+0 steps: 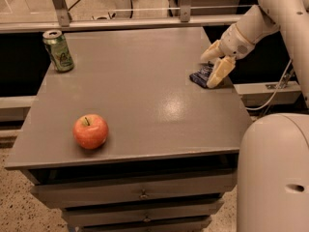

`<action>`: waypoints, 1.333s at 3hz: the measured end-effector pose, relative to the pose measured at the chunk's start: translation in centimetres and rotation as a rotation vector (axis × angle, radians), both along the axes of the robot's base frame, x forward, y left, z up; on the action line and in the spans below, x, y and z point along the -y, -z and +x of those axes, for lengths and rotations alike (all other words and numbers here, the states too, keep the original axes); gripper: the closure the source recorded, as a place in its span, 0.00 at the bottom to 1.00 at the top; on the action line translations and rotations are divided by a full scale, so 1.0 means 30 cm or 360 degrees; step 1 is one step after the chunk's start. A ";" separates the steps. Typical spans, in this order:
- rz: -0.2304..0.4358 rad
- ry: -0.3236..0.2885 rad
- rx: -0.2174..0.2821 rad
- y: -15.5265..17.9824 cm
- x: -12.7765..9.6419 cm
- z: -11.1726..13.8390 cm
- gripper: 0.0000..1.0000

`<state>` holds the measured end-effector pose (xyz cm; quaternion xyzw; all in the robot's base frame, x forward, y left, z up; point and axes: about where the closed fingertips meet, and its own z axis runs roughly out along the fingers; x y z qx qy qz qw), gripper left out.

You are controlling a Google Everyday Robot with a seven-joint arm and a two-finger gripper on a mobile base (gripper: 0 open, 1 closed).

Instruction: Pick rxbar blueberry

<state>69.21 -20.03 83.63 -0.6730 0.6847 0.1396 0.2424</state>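
The grey surface fills the middle of the frame, with a stack of drawers under its front edge; the rxbar blueberry, a small dark-blue wrapper, lies flat at the right of centre in the upper half of the frame, close to the surface's right edge; the pincer hangs over that same spot, reaching in from the upper right on a white arm; its two pale fingers are spread apart, one above and behind the bar, the other slanting down across the bar's right end; the bar sits low in the gap between them and nothing is pinched; whether the lower finger touches the wrapper or only passes in front of it cannot be told.

A red apple stands in the lower left part of the frame, near the front edge of the surface and well apart from the bar; a green can stands upright in the upper left, at the far left corner of the surface; the robot's rounded white body fills the lower right corner of the frame; a thin cable droops at the right edge, beside the arm.
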 end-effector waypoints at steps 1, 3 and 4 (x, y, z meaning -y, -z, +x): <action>0.0012 0.0011 -0.0013 -0.001 -0.010 0.009 0.55; 0.0109 -0.0057 -0.0005 -0.089 -0.099 -0.016 0.99; 0.0230 -0.0129 0.0030 -0.218 -0.208 -0.062 1.00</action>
